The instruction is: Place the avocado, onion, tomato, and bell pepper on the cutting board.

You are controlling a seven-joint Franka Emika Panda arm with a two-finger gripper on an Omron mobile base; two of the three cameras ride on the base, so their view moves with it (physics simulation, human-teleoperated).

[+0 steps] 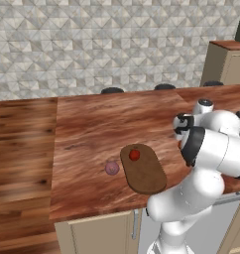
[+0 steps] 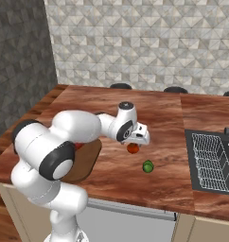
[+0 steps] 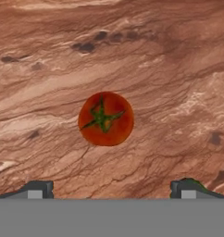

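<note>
Gripper [image 3: 109,190] above tomato [image 3: 106,118], jaws spread wide, holding nothing.
Tomato sits on the counter [image 2: 159,118], avocado [image 2: 148,166] just beside it. Pepper [image 1: 134,155] on the board [image 1: 147,173]; onion [image 1: 111,168] on the counter just left of it.

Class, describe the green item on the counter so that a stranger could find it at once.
Start at the reddish wooden counter and the sink rack at its right. The avocado lies between that rack and the robot arm, just in front of the tomato. It is the one glossy green lump there.
</note>
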